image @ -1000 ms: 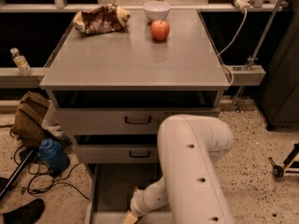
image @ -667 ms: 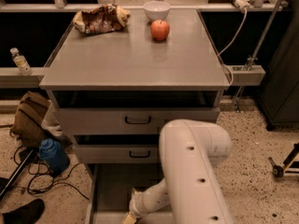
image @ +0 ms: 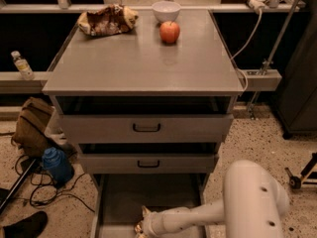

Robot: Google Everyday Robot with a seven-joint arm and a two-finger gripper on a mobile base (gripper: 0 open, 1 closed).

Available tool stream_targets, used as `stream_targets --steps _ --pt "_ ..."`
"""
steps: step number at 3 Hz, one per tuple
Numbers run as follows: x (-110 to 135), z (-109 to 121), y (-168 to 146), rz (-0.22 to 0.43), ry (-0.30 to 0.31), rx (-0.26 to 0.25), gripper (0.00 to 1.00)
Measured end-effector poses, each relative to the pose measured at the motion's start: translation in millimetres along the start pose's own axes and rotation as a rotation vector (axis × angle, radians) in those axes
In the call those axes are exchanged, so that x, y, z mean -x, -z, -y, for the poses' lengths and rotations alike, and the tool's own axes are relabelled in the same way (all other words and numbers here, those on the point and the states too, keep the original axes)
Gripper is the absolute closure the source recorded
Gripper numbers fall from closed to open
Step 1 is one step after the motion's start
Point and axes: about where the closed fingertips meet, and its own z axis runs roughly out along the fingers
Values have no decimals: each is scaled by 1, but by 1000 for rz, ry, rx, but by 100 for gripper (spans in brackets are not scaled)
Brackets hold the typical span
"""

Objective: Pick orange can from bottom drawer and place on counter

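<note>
We see the arm [image: 208, 214] reaching into the open bottom drawer [image: 148, 192] under the table [image: 143, 68], with the end effector [image: 141, 227] low inside. We cannot tell whether it grips. A gold glint there may be the can [image: 145, 213]. An apple [image: 170, 32], bowl [image: 166, 10] and bag [image: 106, 20] sit at the table's far end.

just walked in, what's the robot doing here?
The arm reaches down into the open bottom drawer; the gripper sits low near its front, at the picture's bottom edge. No orange can is clearly visible there, and none is on the counter, which holds a snack bag, white bowl and apple. The pick looks unfinished.
</note>
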Motion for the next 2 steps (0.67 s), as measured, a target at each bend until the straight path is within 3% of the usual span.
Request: stream_targets --steps 1,2 --pt "-10 11 30 12 -24 -42 0" --pt "-10 11 29 21 -27 -43 0"
